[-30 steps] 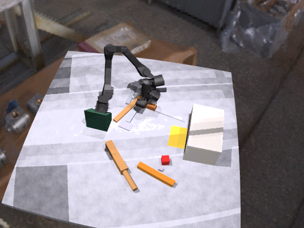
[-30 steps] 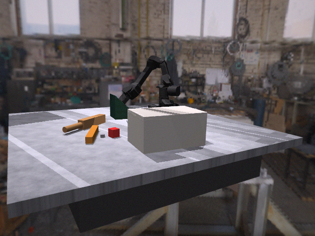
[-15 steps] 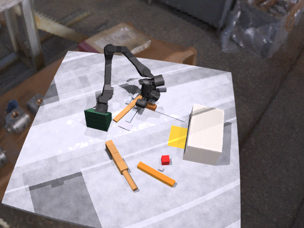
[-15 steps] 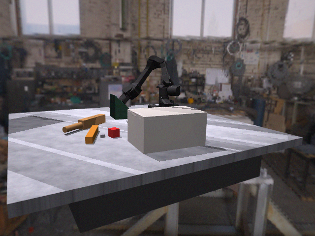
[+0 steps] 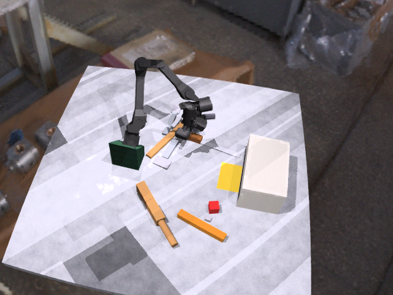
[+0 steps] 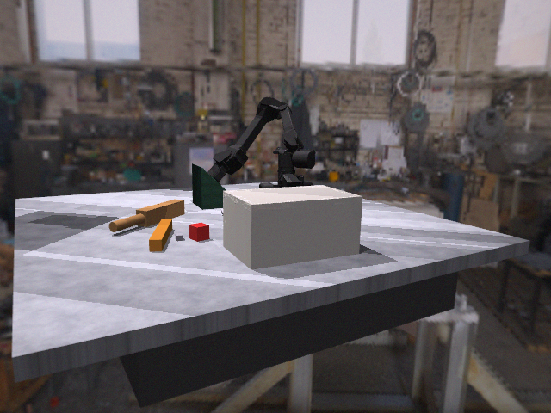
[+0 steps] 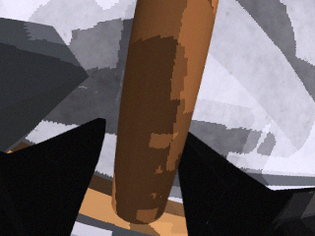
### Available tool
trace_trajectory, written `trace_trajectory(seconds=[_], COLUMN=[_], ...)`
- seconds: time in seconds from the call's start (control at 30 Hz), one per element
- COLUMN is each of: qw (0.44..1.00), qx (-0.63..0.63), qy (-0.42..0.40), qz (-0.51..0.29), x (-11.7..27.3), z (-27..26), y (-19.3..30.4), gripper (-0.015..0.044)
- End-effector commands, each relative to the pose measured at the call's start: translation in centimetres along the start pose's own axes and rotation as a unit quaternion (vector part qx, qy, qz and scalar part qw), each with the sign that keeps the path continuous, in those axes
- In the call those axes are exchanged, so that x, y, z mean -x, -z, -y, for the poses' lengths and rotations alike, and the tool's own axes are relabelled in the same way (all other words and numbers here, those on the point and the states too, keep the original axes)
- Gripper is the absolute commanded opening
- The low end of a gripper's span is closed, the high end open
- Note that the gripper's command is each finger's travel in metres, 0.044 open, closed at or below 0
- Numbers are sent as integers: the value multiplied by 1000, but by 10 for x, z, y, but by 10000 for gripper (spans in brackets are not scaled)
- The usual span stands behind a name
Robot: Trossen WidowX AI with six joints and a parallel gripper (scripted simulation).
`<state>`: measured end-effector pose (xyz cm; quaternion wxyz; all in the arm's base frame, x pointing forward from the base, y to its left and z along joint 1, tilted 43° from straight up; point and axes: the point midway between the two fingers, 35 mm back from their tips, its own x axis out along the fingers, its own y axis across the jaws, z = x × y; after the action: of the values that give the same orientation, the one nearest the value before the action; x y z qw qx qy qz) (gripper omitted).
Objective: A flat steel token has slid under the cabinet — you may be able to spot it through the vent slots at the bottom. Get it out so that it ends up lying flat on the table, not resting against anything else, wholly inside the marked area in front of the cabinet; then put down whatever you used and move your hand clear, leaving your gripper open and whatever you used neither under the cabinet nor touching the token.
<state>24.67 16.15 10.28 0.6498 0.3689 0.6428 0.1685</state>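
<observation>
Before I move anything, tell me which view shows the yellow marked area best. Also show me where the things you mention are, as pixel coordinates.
The top view: it shows the yellow marked area (image 5: 229, 177) lying beside the cabinet (image 5: 266, 165) (image 6: 306, 233). The exterior view shows none of it, and neither does the wrist view.

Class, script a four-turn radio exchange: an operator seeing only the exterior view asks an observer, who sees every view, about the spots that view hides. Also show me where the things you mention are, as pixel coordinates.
Operator: My exterior picture hides the fingers behind the cabinet (image 5: 266, 165) (image 6: 306, 231). What is between them?
Observer: The wrist view shows a round orange-brown handle (image 5: 195, 137) (image 7: 153, 108) between them, with a gap on the image's left side, so they haven't closed on it.
Operator: And the marked area in front of the cabinet, is the token lying on it?
Observer: No. From the top, the yellow area (image 5: 229, 177) shows no token on it.
</observation>
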Motion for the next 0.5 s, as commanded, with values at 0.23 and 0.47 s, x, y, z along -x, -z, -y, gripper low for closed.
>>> trace_trajectory(seconds=[0.23, 0.47], qw=[1000, 1000], qx=[-1, -1], qy=[3, 3], qz=[1, 1], x=[-1, -1], z=[1, 1], y=[-1, -1], gripper=[116, 0])
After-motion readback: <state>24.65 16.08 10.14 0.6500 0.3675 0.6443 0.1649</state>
